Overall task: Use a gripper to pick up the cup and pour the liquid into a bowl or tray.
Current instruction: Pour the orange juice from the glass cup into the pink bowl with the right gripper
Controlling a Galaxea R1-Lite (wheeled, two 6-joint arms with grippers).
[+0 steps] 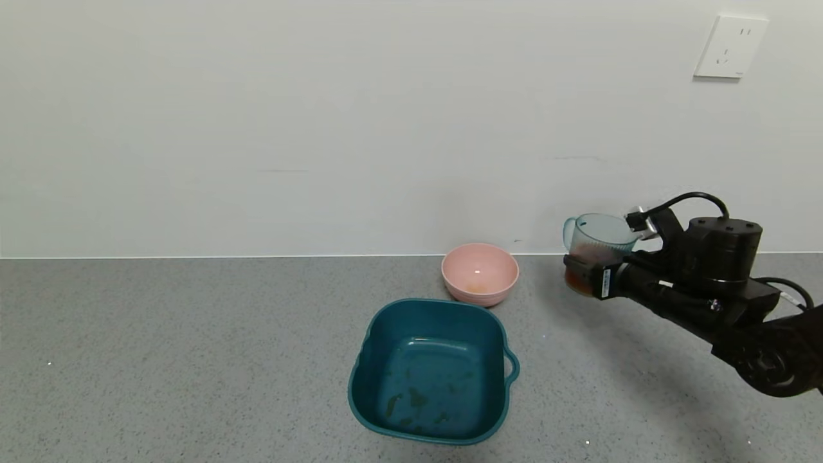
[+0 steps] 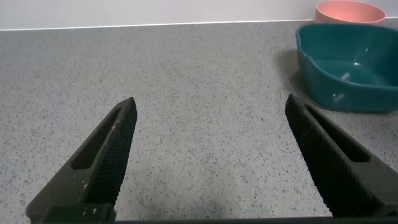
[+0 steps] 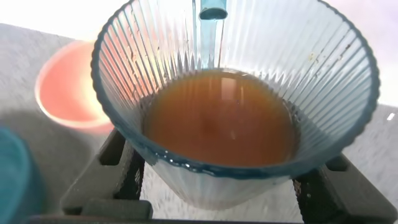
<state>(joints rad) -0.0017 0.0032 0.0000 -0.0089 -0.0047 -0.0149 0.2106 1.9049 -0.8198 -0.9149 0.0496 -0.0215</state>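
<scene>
My right gripper [image 1: 586,273] is shut on the translucent blue-green cup [image 1: 598,247] and holds it upright above the counter, to the right of the pale-pink bowl [image 1: 479,273]. The cup holds reddish-brown liquid [image 1: 578,280]. In the right wrist view the ribbed cup [image 3: 249,74] sits between the fingers [image 3: 106,180] with the liquid [image 3: 221,118] filling its lower part, and the bowl [image 3: 65,87] lies beyond it. My left gripper [image 2: 211,168] is open and empty over bare counter; it does not show in the head view.
A square dark-teal tray [image 1: 432,370] with a side handle stands in front of the bowl, with dark smears on its floor; it also shows in the left wrist view [image 2: 348,68]. The grey speckled counter meets a white wall with a socket [image 1: 730,46].
</scene>
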